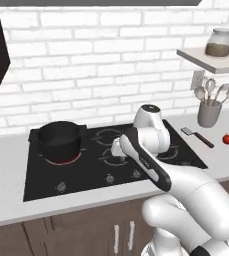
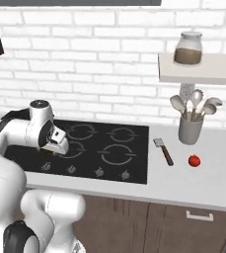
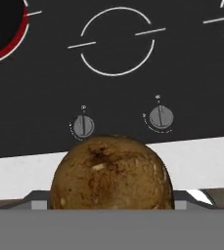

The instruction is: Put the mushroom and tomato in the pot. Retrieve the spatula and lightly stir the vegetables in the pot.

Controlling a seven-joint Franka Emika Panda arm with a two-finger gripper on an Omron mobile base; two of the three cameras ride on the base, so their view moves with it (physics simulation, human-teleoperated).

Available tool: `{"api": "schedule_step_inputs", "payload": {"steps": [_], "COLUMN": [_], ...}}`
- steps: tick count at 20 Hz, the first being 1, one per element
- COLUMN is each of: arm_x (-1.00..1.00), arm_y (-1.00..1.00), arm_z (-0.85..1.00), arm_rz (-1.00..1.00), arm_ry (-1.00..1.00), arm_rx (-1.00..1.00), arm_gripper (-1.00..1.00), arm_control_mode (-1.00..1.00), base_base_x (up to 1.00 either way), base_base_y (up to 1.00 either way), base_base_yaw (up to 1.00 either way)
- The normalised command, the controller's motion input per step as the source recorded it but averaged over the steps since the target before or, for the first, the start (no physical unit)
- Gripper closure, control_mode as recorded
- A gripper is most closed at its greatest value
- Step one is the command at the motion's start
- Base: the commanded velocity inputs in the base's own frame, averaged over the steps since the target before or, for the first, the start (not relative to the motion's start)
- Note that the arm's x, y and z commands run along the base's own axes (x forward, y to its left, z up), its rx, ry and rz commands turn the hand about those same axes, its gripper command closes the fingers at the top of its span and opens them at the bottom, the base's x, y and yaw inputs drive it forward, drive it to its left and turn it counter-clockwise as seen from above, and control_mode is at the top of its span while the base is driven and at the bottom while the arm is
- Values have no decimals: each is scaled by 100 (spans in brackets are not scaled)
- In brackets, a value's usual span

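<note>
**Mushroom carried over the hob, pot off to the left**

The claw [image 2: 60, 147] hung over the front of the black hob [image 1: 111, 155], near the knobs, its jaws spread wide around a brown mushroom [image 3: 111, 173]. The pot [image 1: 61, 141] stood on the left burner, whose ring glowed red, well apart to the claw's left and farther back. The coming move probably had to travel that way. The tomato [image 2: 194, 160] and spatula [image 2: 163, 150] lay on the counter [image 2: 193, 185] to the right.

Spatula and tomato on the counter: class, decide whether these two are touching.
Apart. The right base view shows a strip of bare counter between the spatula and the tomato; the left base view shows the same gap.
</note>
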Motion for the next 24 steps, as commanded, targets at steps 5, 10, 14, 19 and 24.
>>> {"api": "schedule_step_inputs", "payload": {"steps": [5, 10, 14, 19, 24], "arm_x": [0, 0, 25, 61, 90], "arm_y": [0, 0, -2, -6, 5], "arm_z": [0, 0, 3, 28, 47], "arm_rz": [0, 0, 0, 0, 0], "arm_ry": [0, 0, 0, 10, 3], "arm_rx": [0, 0, 1, 2, 5], "arm_gripper": [100, 100, 100, 100, 100], "arm_control_mode": [100, -100, -100, -100, -100], "base_base_x": [24, 13, 0, 0, 0], "base_base_y": [100, 55, 0, 0, 0], "base_base_yaw": [0, 0, 0, 0, 0]}}
